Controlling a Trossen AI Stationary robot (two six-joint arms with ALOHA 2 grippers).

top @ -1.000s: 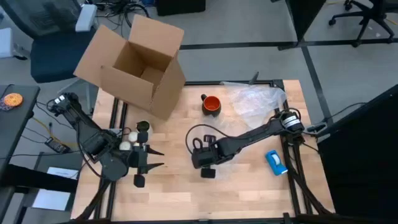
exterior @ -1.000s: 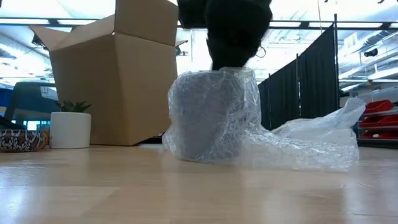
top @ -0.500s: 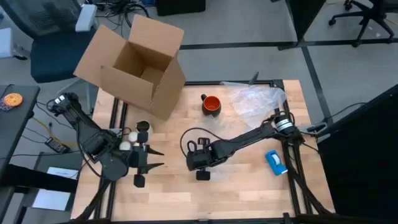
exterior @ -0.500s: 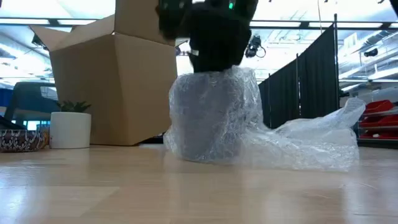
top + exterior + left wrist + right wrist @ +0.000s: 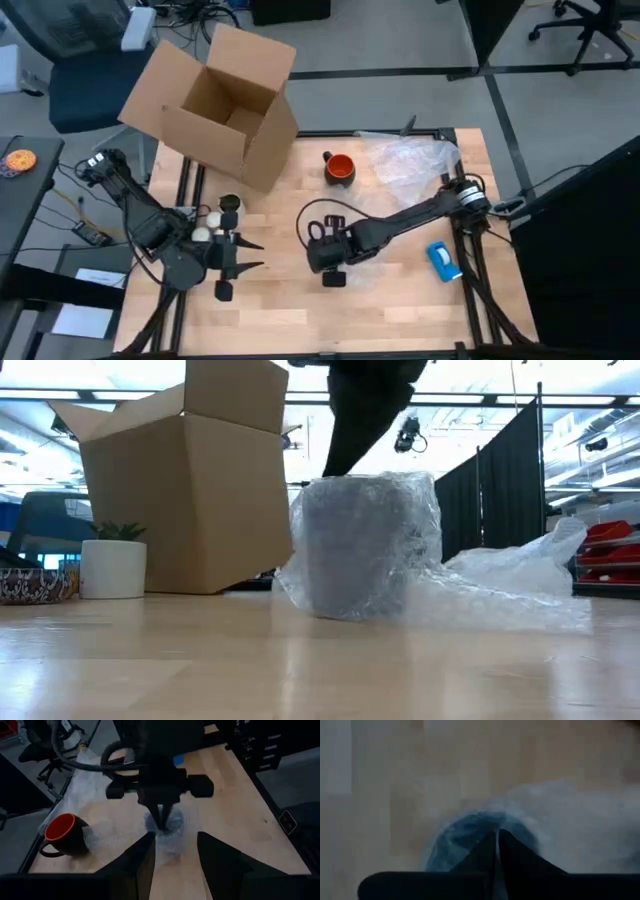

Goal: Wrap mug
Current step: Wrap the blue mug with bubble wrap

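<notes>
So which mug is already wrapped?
The bluish mug under the right gripper, covered in bubble wrap. The orange mug sits bare by the box.

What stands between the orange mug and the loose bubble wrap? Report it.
Nothing visible. The mug stands right beside the bubble wrap; the right gripper, pinching a wrapped bundle, is well clear.

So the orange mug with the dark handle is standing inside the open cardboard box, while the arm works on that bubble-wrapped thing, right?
Not quite. The mug stands on the wooden table, beside the cardboard box, not inside it; the high view shows this. The rest holds: the right gripper is down at the bubble-wrapped bundle, its fingers together.
</notes>
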